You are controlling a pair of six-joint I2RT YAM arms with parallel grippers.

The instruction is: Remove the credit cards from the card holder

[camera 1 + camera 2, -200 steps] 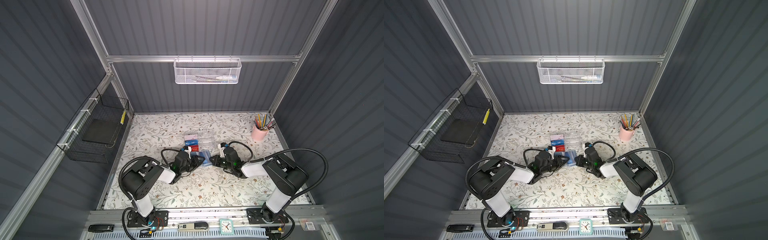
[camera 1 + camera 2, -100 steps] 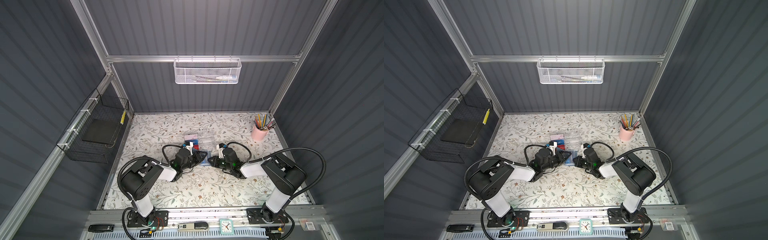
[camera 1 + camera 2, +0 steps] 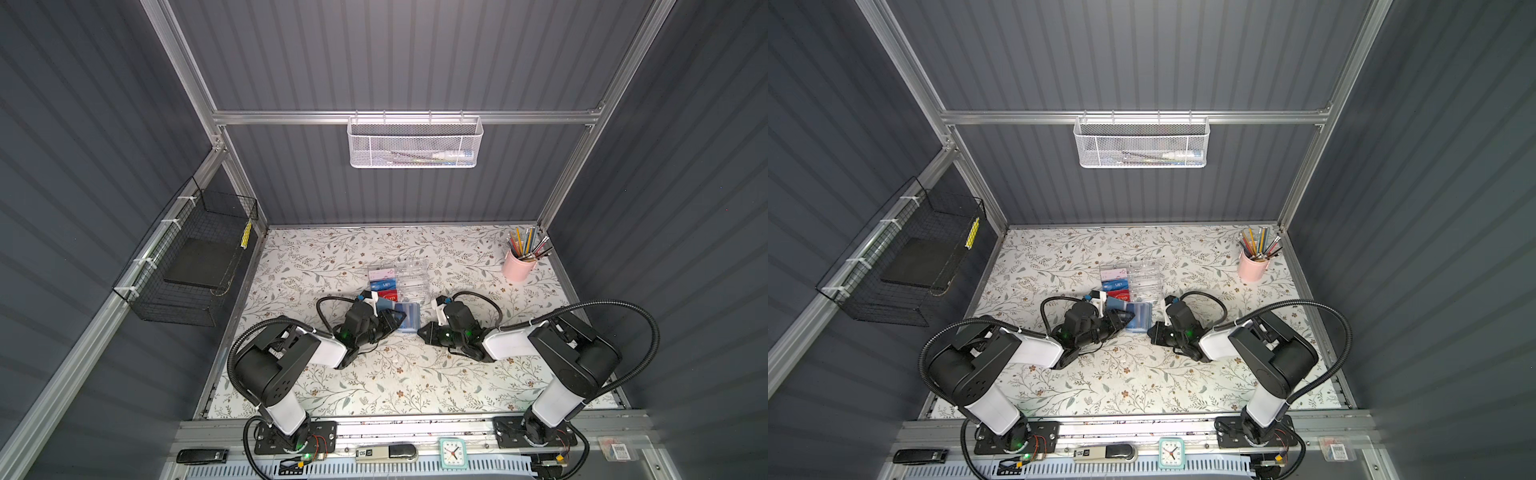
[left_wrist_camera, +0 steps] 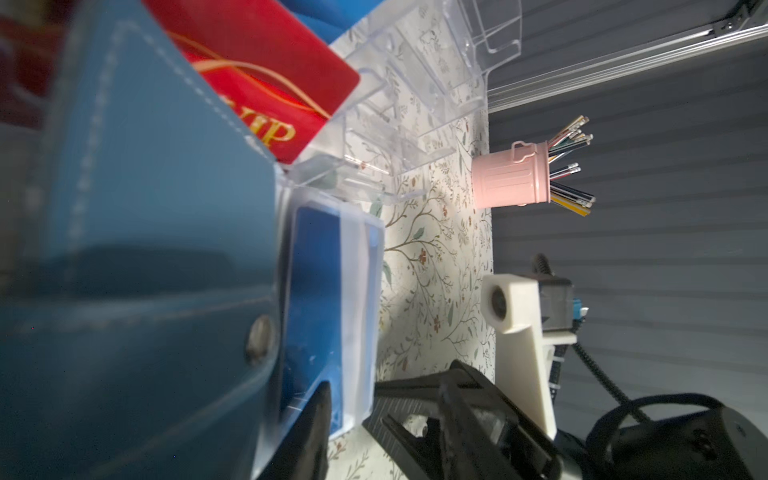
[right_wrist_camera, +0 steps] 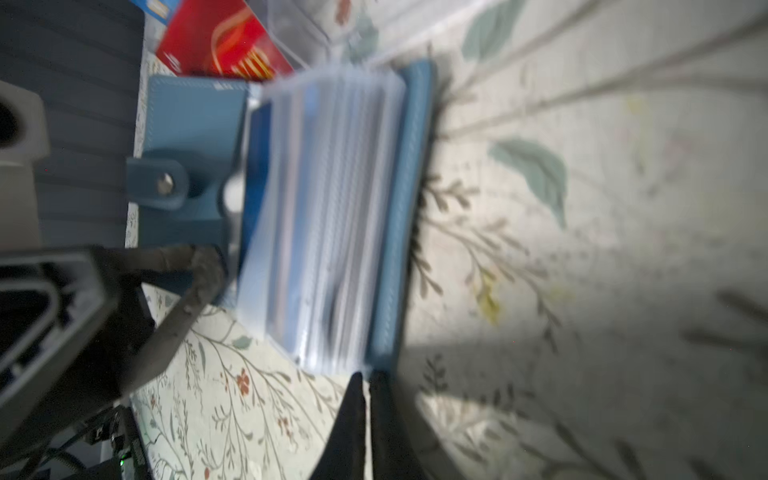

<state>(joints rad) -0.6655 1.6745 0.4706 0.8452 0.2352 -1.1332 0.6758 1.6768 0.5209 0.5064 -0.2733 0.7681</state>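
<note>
One black wire basket [image 3: 166, 299] hangs on the left wall, with a dark flat slab [image 3: 199, 262] lying in it. Two black arms reach inward over the floral-print worktop [image 3: 316, 257]. The left gripper [image 3: 397, 323] sits against the raised flap of the card holder [image 3: 408, 318]. That flap fills its wrist view, where two dark fingers show. I cannot tell whether its jaws grip the flap.

Behind it stands one clear acrylic box [image 3: 412, 274], rigid and split into compartments. Three cards lie down its left side: a pink-white card [image 3: 382, 273], a blue card [image 3: 384, 285] with white lettering, and a glossy red card [image 3: 390, 296] with gold print. Higher up, one white mesh basket [image 3: 415, 143] on the back rail holds pens.

The single holder is soft and slate-blue, with stitched edges and a round metal snap [image 5: 165, 184]. It lies open on the worktop between the two arms, just in front of the box, with its see-through sleeves fanned upward. One of the credit cards [image 4: 316, 291], bright blue, shows through the front sleeve; I cannot count any more.

The right gripper [image 5: 368, 395] has its jaws closed, with the tips at the holder's near edge. Far right, one pink bin-shaped cup [image 3: 516, 269] holds a bunch of pencils [image 3: 527, 244].
</note>
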